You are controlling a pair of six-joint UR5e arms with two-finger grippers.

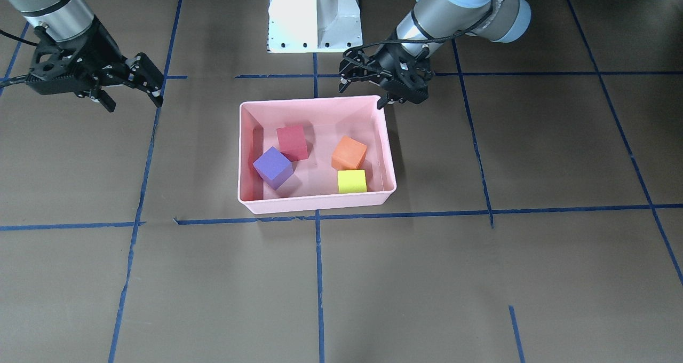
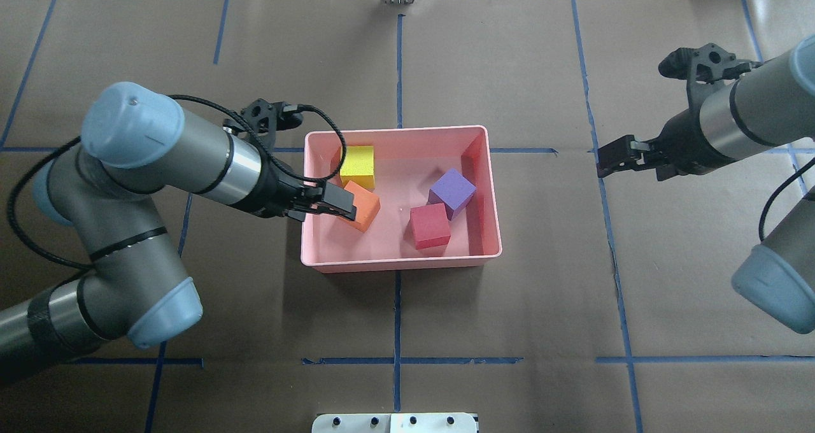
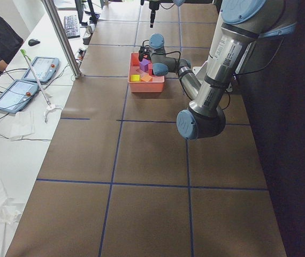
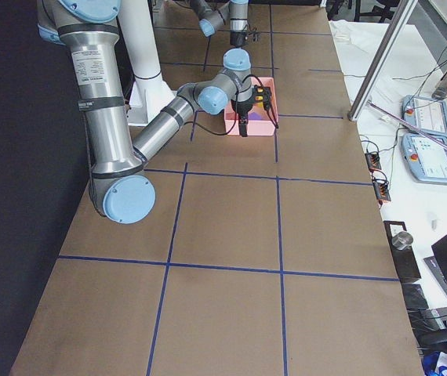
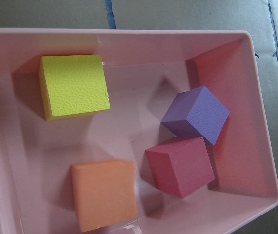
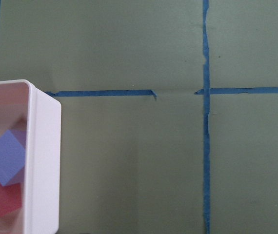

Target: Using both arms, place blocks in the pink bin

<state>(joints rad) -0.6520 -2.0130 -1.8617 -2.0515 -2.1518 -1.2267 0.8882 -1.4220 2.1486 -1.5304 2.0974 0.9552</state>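
The pink bin (image 1: 315, 203) stands mid-table and holds all four blocks: red (image 1: 292, 141), purple (image 1: 273, 166), orange (image 1: 349, 152) and yellow-green (image 1: 352, 181). The left wrist view looks straight down on them: yellow-green (image 5: 73, 85), orange (image 5: 105, 192), purple (image 5: 197, 114), red (image 5: 180, 165). My left gripper (image 1: 362, 96) is open and empty, above the bin's robot-side corner near the orange block (image 2: 366, 210). My right gripper (image 1: 133, 101) is open and empty, well off to the bin's other side (image 2: 605, 162). The right wrist view shows the bin's rim (image 6: 44, 156).
The white pedestal (image 1: 315, 13) stands behind the bin on the robot's side. Blue tape lines (image 1: 319, 277) cross the brown table cover. A side bench with tablets (image 3: 40, 69) and a metal post (image 3: 61, 37) lies beyond the table's far edge.
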